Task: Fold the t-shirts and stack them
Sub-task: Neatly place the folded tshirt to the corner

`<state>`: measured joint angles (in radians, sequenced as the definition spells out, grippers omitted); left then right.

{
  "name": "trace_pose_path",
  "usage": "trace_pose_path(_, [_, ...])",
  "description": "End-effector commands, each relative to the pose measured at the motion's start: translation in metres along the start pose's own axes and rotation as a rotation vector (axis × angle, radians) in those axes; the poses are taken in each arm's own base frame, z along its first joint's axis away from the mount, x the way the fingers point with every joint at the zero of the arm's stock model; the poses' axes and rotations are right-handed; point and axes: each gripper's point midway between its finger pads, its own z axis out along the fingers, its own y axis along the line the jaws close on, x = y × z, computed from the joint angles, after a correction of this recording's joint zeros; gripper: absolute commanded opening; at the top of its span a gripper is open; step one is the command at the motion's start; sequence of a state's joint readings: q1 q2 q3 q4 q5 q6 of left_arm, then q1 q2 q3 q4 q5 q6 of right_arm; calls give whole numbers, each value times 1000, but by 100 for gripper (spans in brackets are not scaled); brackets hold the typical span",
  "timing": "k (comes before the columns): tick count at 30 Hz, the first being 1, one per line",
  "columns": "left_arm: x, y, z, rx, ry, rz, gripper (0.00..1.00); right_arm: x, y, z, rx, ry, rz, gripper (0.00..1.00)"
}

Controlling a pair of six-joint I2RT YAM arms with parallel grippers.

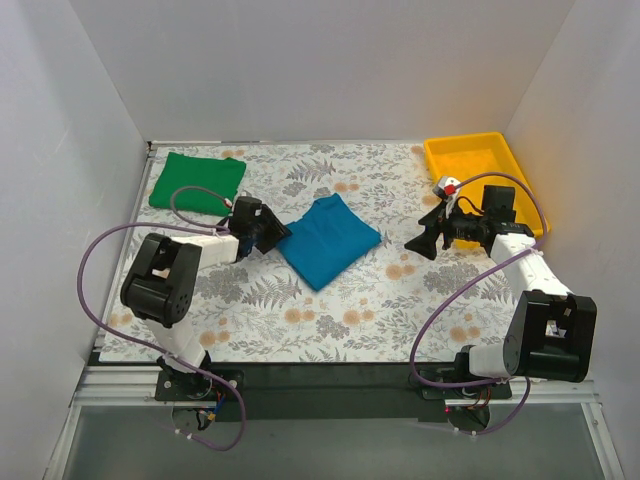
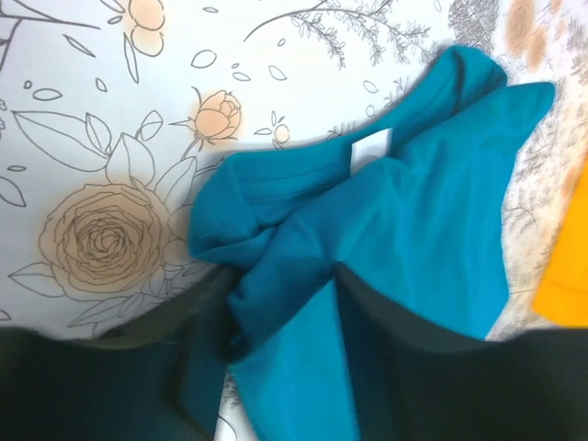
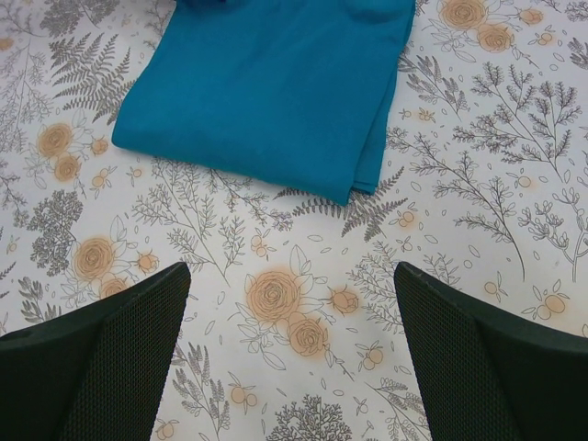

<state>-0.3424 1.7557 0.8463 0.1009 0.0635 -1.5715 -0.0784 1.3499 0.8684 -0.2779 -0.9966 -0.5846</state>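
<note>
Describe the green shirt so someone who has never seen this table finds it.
On the floral table cover, look to the far left corner. The green t-shirt lies there folded into a rectangle. It is the only green thing; the teal t-shirt sits mid-table, the yellow tray far right.

The folded teal-blue t-shirt (image 3: 266,92) lies flat on the flower-printed table (image 3: 478,165), filling the upper part of the view. Below it the right gripper (image 3: 289,276) hangs over bare cloth, its dark jaws spread wide with nothing between them, clear of the shirt.
</note>
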Motion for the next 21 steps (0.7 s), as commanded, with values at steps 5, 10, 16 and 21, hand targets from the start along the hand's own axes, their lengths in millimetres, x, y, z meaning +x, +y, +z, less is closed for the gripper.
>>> trace_pose_path(5, [66,68,10,-179,246,76,20,-4,0,-3,-14,-25,-21,98])
trace_pose_path(10, [60,54,12,-94,233,146,0,-5,-2,-5,-10,-31,-18,98])
trace_pose_path(16, [-11,15,-16,-73,18,439,0,-5,-3,-7,-8,-37,-13,98])
trace_pose_path(21, [-70,3,-41,-168,-118,684,0,-6,-2,-8,-11,-39,-14,98])
